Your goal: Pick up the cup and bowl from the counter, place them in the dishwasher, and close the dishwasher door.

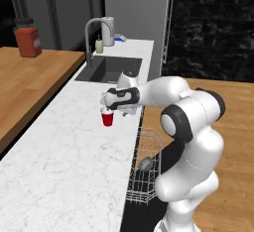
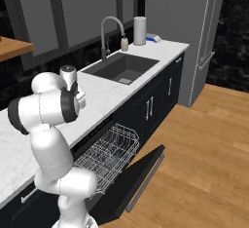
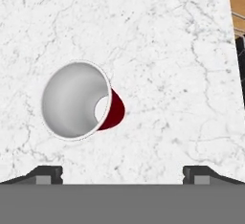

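Note:
The red cup [image 1: 107, 118] stands upright on the white marble counter [image 1: 64, 156], close to its front edge. My gripper [image 1: 106, 105] hangs just above the cup, pointing down. In the hand view the cup [image 3: 76, 98] shows its white inside, up and left of the middle between my fingertips [image 3: 48, 174]; the gripper [image 3: 123, 174] is open and holds nothing. The grey bowl [image 1: 145, 164] lies in the white wire rack [image 1: 144, 176] of the dishwasher. The black dishwasher door [image 2: 143, 173] is folded down and open, with the rack [image 2: 109, 151] pulled out over it.
A dark sink [image 1: 111, 69] with a curved faucet [image 1: 92, 32], a soap bottle [image 1: 99, 45] and a paper roll [image 1: 108, 30] lie further along the counter. A wooden surface [image 1: 30, 82] with a red jar [image 1: 28, 40] is on the left. The fridge [image 2: 194, 32] stands beyond the counter's end.

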{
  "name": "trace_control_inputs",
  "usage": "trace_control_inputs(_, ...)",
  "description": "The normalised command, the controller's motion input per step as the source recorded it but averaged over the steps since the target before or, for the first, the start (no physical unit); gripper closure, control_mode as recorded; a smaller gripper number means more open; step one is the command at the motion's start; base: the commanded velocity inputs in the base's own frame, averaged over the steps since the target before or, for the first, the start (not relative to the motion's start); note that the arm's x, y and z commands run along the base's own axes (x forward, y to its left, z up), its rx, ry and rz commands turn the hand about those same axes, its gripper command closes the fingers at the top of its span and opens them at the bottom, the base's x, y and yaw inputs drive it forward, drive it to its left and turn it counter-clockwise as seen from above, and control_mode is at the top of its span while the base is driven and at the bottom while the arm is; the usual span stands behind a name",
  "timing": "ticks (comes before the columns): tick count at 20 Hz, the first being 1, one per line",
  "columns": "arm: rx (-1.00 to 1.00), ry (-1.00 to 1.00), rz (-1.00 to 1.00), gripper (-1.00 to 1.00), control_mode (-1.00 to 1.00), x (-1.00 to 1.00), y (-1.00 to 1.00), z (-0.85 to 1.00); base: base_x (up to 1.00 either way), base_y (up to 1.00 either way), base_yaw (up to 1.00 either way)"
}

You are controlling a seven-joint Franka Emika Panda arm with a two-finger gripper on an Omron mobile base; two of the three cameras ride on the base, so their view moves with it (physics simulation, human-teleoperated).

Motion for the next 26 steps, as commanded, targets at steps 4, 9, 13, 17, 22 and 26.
trace_control_inputs(4, 0.02, 0.00, 0.00, -1.00, -1.00, 0.24, 0.00, -0.04, 0.00, 0.00, 0.00)
trace_control_inputs(9, 0.00, 0.00, 0.00, -1.00, -1.00, 0.27, 0.02, 0.00, 0.00, 0.00, 0.00)
trace_control_inputs(13, 0.00, 0.00, 0.00, -1.00, -1.00, 0.24, 0.09, 0.00, 0.00, 0.00, 0.00)
trace_control_inputs(17, 0.00, 0.00, 0.00, -1.00, -1.00, 0.14, 0.15, -0.04, 0.00, 0.00, 0.00)
trace_control_inputs(22, 0.00, 0.00, 0.00, -1.00, -1.00, 0.01, 0.02, -0.27, 0.00, 0.00, 0.00)
trace_control_inputs(26, 0.00, 0.00, 0.00, -1.00, -1.00, 0.00, 0.00, -0.34, 0.00, 0.00, 0.00)
